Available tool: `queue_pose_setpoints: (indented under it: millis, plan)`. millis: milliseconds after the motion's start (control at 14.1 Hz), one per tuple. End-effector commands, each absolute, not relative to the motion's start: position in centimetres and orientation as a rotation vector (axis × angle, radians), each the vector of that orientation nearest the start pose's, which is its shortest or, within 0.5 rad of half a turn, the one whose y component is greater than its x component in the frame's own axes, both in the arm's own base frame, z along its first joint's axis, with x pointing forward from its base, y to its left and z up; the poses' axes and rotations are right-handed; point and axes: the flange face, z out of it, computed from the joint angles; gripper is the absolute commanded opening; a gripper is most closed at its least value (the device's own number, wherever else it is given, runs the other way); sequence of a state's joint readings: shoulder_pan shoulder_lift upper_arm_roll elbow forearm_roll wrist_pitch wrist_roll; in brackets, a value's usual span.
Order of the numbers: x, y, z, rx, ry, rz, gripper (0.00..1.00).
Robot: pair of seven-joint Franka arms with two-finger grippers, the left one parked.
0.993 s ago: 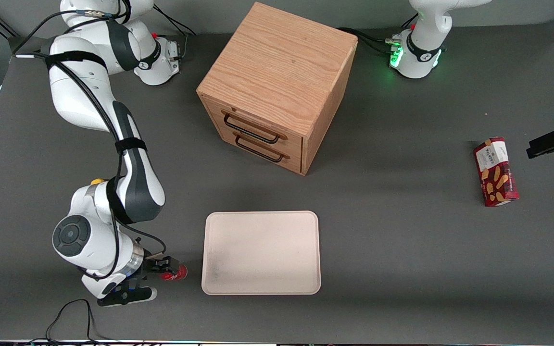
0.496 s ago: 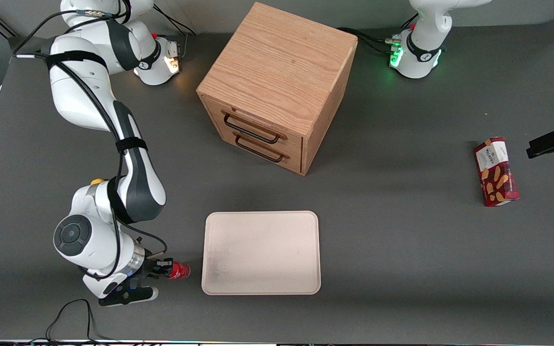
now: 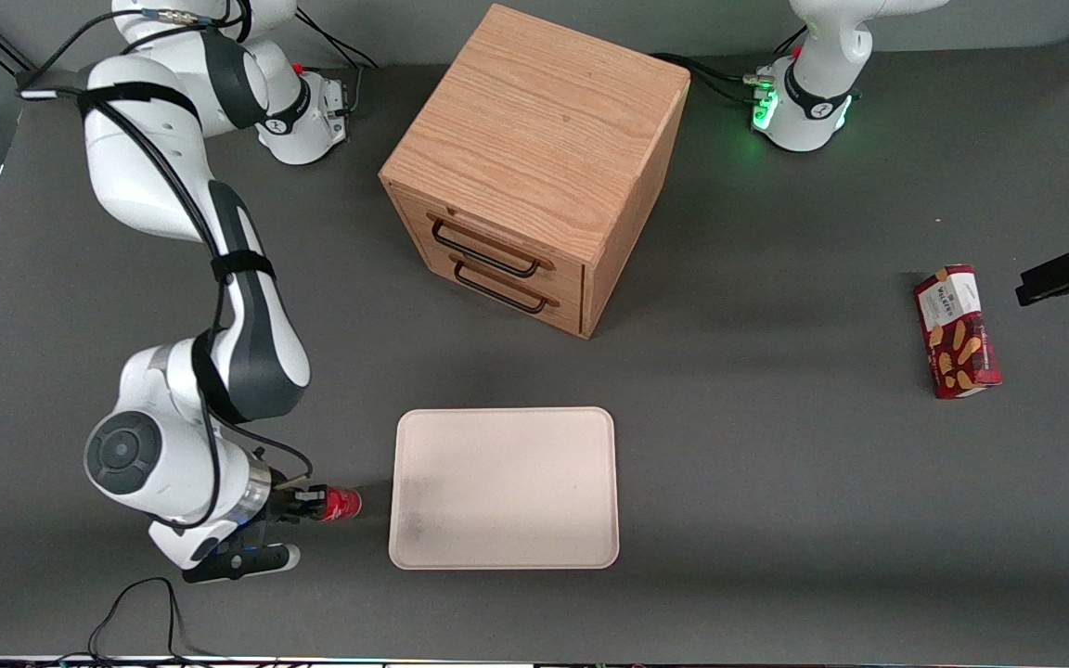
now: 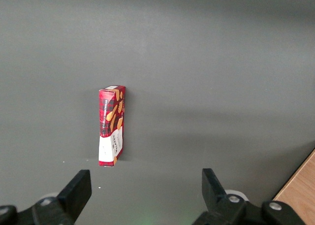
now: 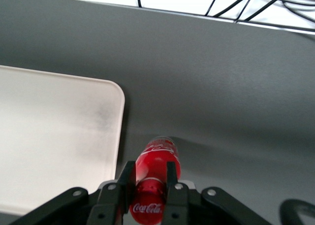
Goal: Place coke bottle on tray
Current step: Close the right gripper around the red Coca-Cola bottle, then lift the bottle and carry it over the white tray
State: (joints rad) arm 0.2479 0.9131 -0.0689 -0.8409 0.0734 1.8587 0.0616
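While the gripper (image 3: pixel 312 506) pinches the coke bottle (image 3: pixel 338 504) between its jaws at lower left of the front frame, I note the bottle lifted beside the tray (image 3: pixel 504 487), outside its rim.

The big grey table (image 3: pixel 729 482) holds a pale tray (image 3: pixel 504 487), a wooden drawer cabinet (image 3: pixel 534 167) and a red biscuit box (image 3: pixel 957 331). The gripper (image 3: pixel 307 504) holds the coke bottle (image 3: pixel 338 504) beside the tray.

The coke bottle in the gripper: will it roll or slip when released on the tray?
The coke bottle looks round and smooth, so probably rolls if laid sideways. The gripper pinches its narrow part; it may pivot. The tray has a low rim.
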Motion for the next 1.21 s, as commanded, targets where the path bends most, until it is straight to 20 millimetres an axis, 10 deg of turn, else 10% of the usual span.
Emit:
queue_pose_setpoints:
  millis: [0, 496, 1135]
  plan:
    - [75.7, 16.7, 44.6, -3.094, -0.218, -0.189, 0.00]
    - [71.9, 16.5, 55.2, -3.068, -0.248, -0.233, 0.00]
    - [69.8, 25.3, 55.1, -3.059, -0.145, -0.261, 0.00]
